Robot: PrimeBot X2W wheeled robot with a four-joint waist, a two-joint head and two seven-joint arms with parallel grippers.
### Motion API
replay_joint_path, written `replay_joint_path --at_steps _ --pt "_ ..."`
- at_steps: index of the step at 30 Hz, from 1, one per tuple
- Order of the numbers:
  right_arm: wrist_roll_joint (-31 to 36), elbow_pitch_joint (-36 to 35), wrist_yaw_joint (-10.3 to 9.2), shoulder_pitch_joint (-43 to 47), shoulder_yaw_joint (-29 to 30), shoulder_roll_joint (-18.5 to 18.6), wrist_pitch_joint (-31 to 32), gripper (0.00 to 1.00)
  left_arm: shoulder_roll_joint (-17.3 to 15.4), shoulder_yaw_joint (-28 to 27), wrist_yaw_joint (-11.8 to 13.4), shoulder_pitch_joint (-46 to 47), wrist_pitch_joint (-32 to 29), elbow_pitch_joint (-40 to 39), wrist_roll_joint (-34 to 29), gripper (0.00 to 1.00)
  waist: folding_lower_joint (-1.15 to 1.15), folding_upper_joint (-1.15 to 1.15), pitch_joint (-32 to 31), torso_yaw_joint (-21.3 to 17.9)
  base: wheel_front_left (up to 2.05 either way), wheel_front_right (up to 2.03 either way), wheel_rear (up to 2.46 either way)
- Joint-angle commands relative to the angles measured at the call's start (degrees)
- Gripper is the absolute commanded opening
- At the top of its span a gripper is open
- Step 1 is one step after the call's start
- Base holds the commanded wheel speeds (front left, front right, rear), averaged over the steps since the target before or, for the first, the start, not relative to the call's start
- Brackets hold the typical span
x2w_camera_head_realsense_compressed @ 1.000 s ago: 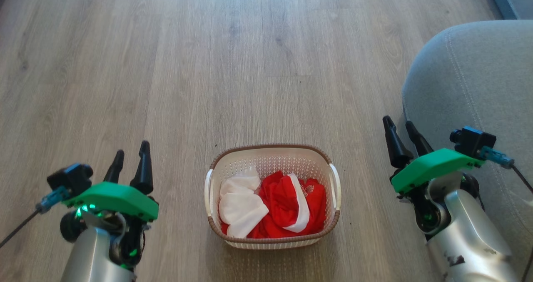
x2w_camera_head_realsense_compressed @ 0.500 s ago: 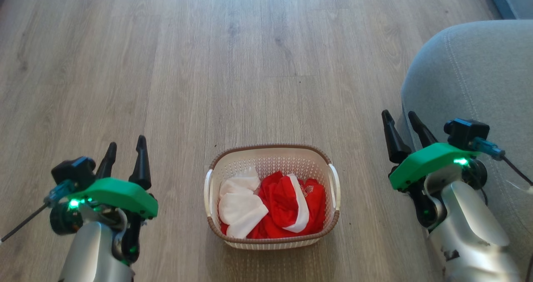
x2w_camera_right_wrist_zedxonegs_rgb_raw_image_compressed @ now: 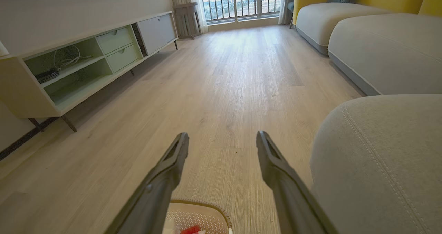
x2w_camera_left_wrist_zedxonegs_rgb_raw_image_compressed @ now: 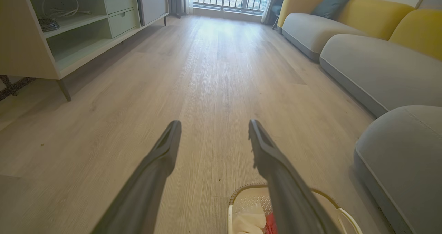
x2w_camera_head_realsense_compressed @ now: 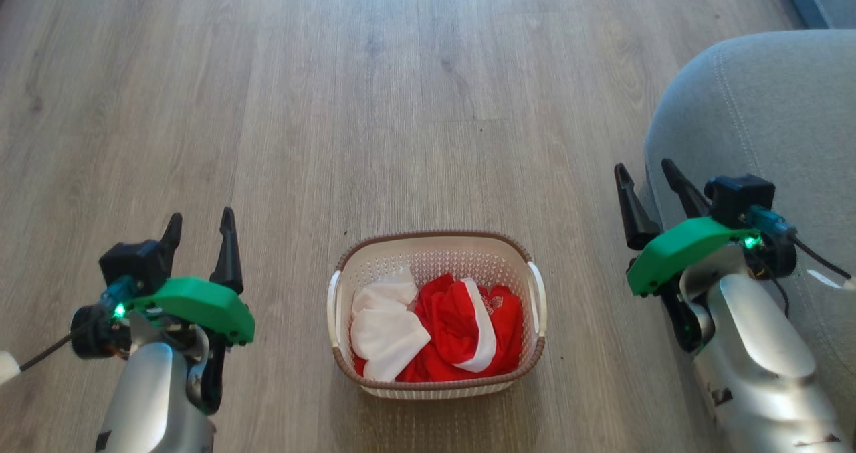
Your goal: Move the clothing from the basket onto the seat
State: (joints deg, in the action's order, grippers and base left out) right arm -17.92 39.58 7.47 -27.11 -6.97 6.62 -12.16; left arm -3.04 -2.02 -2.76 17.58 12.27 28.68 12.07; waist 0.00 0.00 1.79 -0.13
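The cream basket [x2w_camera_head_realsense_compressed: 436, 242] stands on the wood floor low in the head view, holding the clothing: red fabric with white trim [x2w_camera_head_realsense_compressed: 461, 329] and plain white pieces [x2w_camera_head_realsense_compressed: 384, 332]. My left gripper [x2w_camera_head_realsense_compressed: 200, 224] hangs open to the basket's left, above the floor. On the basket's right my right gripper [x2w_camera_head_realsense_compressed: 645, 175] is also open, its fingers beside the grey seat [x2w_camera_head_realsense_compressed: 769, 112]. Both hold nothing. The basket's rim [x2w_camera_left_wrist_zedxonegs_rgb_raw_image_compressed: 238, 194] peeks in at the bottom of the left wrist view, and its rim [x2w_camera_right_wrist_zedxonegs_rgb_raw_image_compressed: 207, 206] in the right wrist view beside the seat [x2w_camera_right_wrist_zedxonegs_rgb_raw_image_compressed: 380, 158].
A long low cabinet [x2w_camera_right_wrist_zedxonegs_rgb_raw_image_compressed: 79, 64] with shelves and drawers lines the wall on the left. More grey and yellow sofa sections [x2w_camera_left_wrist_zedxonegs_rgb_raw_image_compressed: 373, 61] run along the right toward a window. Open wood floor [x2w_camera_head_realsense_compressed: 374, 105] stretches ahead of the basket.
Both grippers have moved up the head view, staying open; the left wrist rolled so its camera block now sits higher. The basket and clothing have not moved.
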Motion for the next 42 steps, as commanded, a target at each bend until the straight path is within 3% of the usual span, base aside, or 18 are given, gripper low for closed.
replay_joint_path --at_steps 1,12,27,36,42 --pt "2.6 -1.1 0.02 -4.0 -0.5 0.3 -1.2 1.0 -0.9 -2.0 0.4 4.0 1.1 -1.3 -2.5 1.0 0.0 0.0 0.2 0.1 0.0 0.0 0.0" --pt "10.3 0.1 0.02 -5.7 2.3 0.2 -2.8 1.0 -0.7 -3.2 0.7 5.5 2.7 -0.2 -8.7 1.0 0.0 0.0 0.7 0.2 0.0 0.0 0.0" --pt "12.0 -2.4 0.02 -5.9 4.4 -0.5 -2.8 1.0 -0.1 -3.2 -0.6 6.3 2.7 0.6 -7.8 1.0 0.0 0.0 2.9 0.0 0.0 0.0 0.0" --pt "12.1 -8.0 0.02 -7.9 4.6 -1.1 -2.8 1.0 0.1 -1.6 -1.6 8.8 2.7 0.2 -6.0 1.0 0.0 0.0 10.1 -1.0 0.0 0.0 0.0" --pt "12.4 -13.1 0.02 -11.1 4.7 -1.2 -2.8 1.0 0.1 2.7 -1.4 11.5 2.7 -0.4 -2.9 1.0 0.0 0.0 19.1 -2.1 0.0 0.0 0.0"
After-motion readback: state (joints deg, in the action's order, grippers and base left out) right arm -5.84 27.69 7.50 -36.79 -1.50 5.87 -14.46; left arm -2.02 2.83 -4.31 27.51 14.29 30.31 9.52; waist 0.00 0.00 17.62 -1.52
